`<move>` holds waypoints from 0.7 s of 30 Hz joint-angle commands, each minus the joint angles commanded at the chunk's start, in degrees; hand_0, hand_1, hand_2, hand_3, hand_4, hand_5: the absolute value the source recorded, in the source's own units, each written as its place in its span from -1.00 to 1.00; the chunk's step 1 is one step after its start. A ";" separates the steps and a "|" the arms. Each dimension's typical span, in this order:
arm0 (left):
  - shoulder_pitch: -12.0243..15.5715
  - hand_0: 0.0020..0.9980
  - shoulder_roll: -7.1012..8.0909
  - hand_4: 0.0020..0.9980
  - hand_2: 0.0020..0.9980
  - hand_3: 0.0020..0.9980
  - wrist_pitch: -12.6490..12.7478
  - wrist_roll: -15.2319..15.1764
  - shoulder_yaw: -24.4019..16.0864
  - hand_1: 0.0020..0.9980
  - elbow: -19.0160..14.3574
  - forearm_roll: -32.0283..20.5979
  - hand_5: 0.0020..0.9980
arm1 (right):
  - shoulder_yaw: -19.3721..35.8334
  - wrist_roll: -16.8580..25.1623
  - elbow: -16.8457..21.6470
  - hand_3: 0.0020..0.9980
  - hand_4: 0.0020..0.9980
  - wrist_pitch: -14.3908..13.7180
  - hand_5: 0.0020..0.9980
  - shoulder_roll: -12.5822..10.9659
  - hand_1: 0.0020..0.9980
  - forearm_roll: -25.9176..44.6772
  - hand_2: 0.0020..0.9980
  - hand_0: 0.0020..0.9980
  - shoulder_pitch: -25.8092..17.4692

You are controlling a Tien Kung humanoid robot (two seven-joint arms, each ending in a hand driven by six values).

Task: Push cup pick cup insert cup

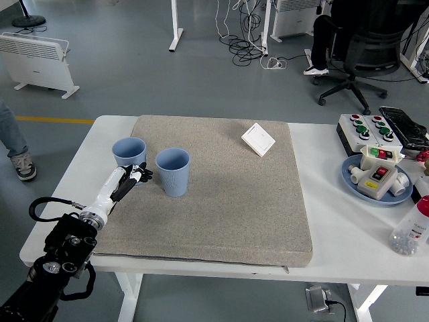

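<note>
Left hand (136, 174), fingers loosely curled and holding nothing, sits right below the left cup (129, 152), so I'd push low and steady toward the right cup (173, 172) to avoid tipping it.

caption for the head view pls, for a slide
Left hand reaches between two blue cups on a grey mat.

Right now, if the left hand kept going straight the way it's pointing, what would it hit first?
Probably the left cup: the left hand points up and right, its fingertips by that cup's lower right side. Depth is unclear; it might slip between the cups.
</note>
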 joint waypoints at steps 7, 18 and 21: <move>1.47 0.64 0.91 0.23 0.19 0.12 0.38 -0.01 2.55 0.30 -1.87 -2.49 1.00 | 0.10 0.04 0.00 0.13 -0.79 0.03 -0.05 -0.01 0.33 0.05 0.38 0.52 -0.01; 8.48 0.33 5.06 0.22 0.16 0.11 1.19 1.56 5.05 0.20 -13.87 -6.74 1.00 | 0.64 0.25 0.00 0.13 -0.79 0.07 -0.05 -0.09 0.33 0.23 0.38 0.52 0.14; 10.87 0.17 6.59 0.22 0.12 0.11 1.46 2.10 5.32 0.16 -18.57 -8.08 1.00 | 0.76 0.28 0.00 0.13 -0.79 0.09 -0.05 -0.09 0.33 0.18 0.38 0.52 0.18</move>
